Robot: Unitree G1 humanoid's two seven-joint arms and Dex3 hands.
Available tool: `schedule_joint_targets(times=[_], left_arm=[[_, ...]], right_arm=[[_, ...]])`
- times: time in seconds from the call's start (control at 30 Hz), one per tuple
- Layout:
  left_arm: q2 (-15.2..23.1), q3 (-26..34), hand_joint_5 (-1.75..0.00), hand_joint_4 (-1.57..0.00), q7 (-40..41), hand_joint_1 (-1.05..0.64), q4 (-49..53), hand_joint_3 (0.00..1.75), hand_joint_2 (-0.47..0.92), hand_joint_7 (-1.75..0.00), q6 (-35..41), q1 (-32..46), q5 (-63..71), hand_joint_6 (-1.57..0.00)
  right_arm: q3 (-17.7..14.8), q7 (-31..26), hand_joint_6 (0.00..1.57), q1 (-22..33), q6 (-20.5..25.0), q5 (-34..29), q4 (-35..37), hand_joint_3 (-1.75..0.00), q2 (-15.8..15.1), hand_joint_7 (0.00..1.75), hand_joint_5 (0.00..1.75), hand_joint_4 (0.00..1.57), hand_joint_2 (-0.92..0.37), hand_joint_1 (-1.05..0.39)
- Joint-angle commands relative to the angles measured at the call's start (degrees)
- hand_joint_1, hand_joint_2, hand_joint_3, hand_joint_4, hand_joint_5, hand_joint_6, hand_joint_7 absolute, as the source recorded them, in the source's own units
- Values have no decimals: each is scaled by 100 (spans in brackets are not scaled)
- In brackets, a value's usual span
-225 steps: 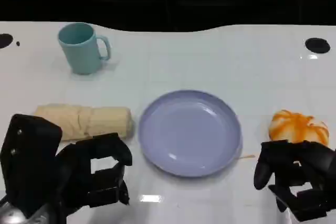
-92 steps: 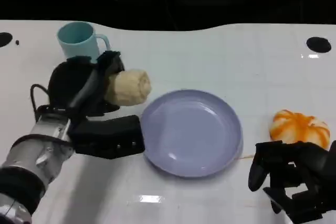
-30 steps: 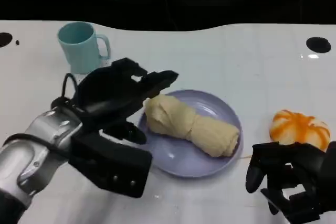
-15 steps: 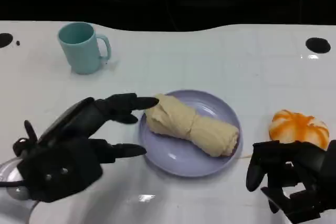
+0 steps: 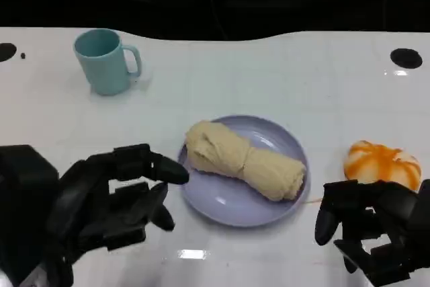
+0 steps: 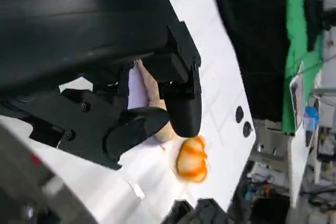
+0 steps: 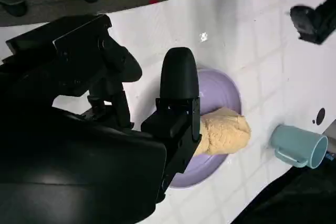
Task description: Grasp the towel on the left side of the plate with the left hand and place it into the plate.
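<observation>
Because its placing looks finished, the rolled cream towel lies slantwise inside the lilac plate. Just left of the plate, the left hand hovers empty, fingers mostly closed. Right of the plate, the right hand waits loosely curled, empty, near an orange ball.

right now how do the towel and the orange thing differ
The towel is pale cream, a long roll lying slantwise in the plate. The orange thing is round, orange streaked with white, and sits on the bare table right of the plate. Neither hand touches either.
</observation>
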Motion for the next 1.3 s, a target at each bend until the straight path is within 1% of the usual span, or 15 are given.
schedule_joint_targets(times=[0.03,0.1,0.17,0.3,0.43,0.57,0.77,0.9,1.0,1.23,1.3], left_arm=[[34,152,-174,-75,152,-12,-385,112,62,-144,503,190,-265,-75],[-175,231,-174,-75,345,-11,-339,112,62,-145,710,210,-398,-74],[-311,274,-175,-76,500,-12,-280,113,63,-153,872,188,-474,-71],[-342,302,-175,-76,565,-15,-105,114,62,-168,1080,82,-548,-63],[-262,233,-175,-75,536,-14,141,113,64,-174,1066,-17,-429,-62],[-291,277,-175,-74,569,-12,401,110,68,-175,1046,-117,-369,-59],[-301,276,-175,-76,683,-11,381,102,72,-175,1251,-187,-371,-62],[-246,214,-175,-75,597,-12,415,101,72,-175,1167,-163,-331,-61],[-260,206,-175,-75,602,-12,421,95,76,-175,1160,-155,-331,-61],[-230,119,-175,-76,554,-13,434,92,77,-175,1022,-108,-267,-63],[-225,108,-175,-76,535,-14,441,89,79,-175,983,-85,-256,-63]], right_arm=[[-123,31,67,-3,-5,68,3,-104,-70,143,167,68,-61,5],[-136,40,67,2,-41,82,25,-104,-57,143,167,68,-61,5],[-146,40,67,10,-54,85,37,-104,-48,143,168,68,-61,6],[-166,44,67,40,-101,82,47,-105,-43,143,167,68,-61,6],[-170,51,67,64,-120,75,64,-106,-51,144,168,69,-61,6],[-183,66,67,96,-124,55,58,-105,-91,143,167,68,-61,6],[-175,77,66,144,-285,21,119,-104,-106,143,167,68,-62,7],[-171,76,67,156,-421,5,217,-104,-87,142,168,69,-63,8],[-177,70,67,168,-489,2,251,-103,-79,142,168,69,-63,8],[-203,82,66,190,-484,31,251,-102,-79,142,169,68,-64,9],[-205,81,66,205,-445,27,220,-102,-86,142,170,67,-64,8]])
